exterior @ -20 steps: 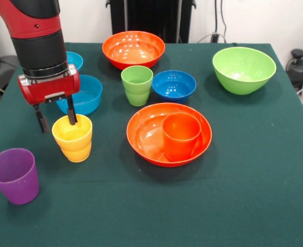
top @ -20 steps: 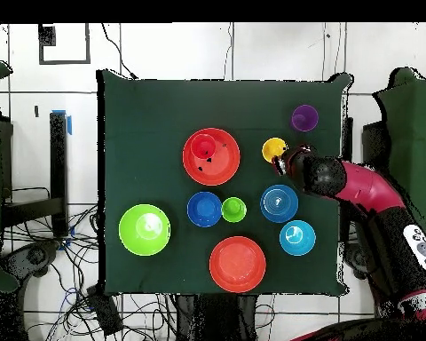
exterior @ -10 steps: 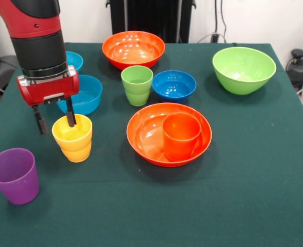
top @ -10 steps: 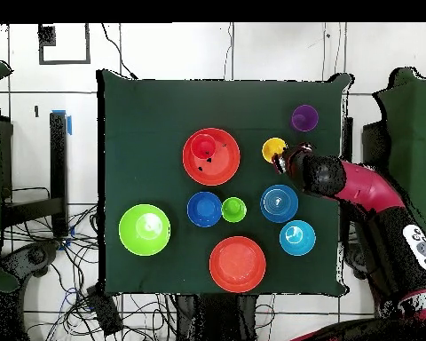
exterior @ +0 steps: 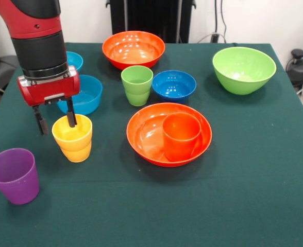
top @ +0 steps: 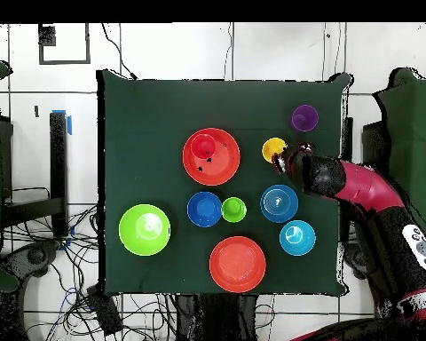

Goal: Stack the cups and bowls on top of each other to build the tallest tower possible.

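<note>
Yellow cup (exterior: 72, 137) — rim straddled by open pincer (exterior: 55, 122) — upright.

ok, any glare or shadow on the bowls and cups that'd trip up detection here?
Front view: bright highlights inside the far orange bowl and the dark blue bowl; soft shadows under each item on the cloth; the gripper straddles the yellow cup rim, covering part of it. Overhead view: small glints in the light blue bowls, cups tiny.
</note>
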Action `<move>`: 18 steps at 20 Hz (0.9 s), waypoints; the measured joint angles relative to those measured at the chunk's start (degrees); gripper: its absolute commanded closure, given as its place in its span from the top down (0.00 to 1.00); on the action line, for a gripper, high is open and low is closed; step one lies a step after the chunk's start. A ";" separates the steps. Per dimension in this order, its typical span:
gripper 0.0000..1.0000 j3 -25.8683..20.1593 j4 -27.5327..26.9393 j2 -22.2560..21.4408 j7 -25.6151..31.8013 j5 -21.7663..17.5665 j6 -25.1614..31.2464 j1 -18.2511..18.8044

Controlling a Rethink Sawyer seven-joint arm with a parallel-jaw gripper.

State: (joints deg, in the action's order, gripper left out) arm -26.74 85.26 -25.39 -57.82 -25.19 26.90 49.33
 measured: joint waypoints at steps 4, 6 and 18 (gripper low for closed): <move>1.00 0.01 -0.01 0.01 0.00 0.00 0.00 0.00; 1.00 0.01 0.00 0.02 0.00 -0.01 0.00 0.00; 1.00 0.01 -0.01 1.19 0.00 0.00 -0.01 0.00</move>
State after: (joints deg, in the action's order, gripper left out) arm -26.73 85.25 -24.20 -57.82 -25.19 26.89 49.33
